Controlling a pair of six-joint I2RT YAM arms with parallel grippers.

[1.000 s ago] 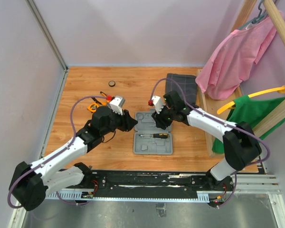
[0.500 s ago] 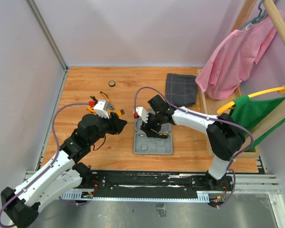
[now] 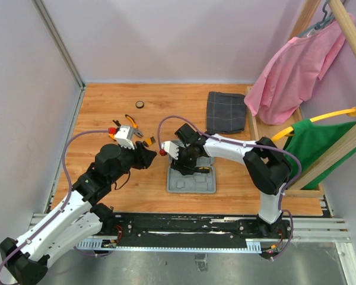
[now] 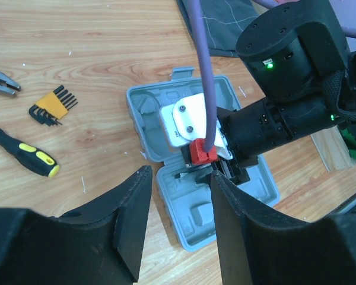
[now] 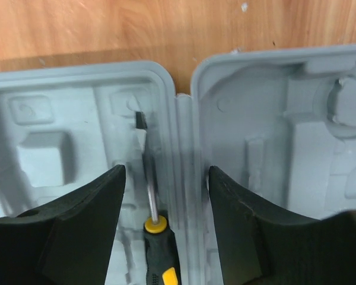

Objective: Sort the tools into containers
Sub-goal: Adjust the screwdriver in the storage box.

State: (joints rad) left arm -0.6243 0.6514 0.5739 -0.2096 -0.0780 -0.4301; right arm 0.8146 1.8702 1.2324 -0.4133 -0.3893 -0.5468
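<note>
The grey tool case [image 3: 193, 184] lies open and flat on the wooden table. It also shows in the left wrist view [image 4: 143, 110] and in the right wrist view [image 5: 267, 119]. A black-and-yellow screwdriver [image 5: 156, 246] lies in a moulded slot beside the hinge. My right gripper [image 5: 166, 170] is open and empty, low over that slot; from the top view it [image 3: 187, 165] hangs over the case. My left gripper [image 4: 177, 178] is open and empty, left of the case [image 3: 148, 156]. Left of it lie another screwdriver [image 4: 25, 153], an orange hex-key set [image 4: 52, 105] and pliers [image 4: 1, 81].
A dark grey checked folded cloth [image 3: 225, 111] lies beyond the case. A small dark round thing [image 3: 140, 105] sits near the far edge. A wooden rack [image 3: 258, 148] with pink and green clothes stands at the right. Walls close the left and far sides.
My right gripper has shifted a little left over the case and now hangs over its left part. My left arm has drawn back to the left, away from the case.
</note>
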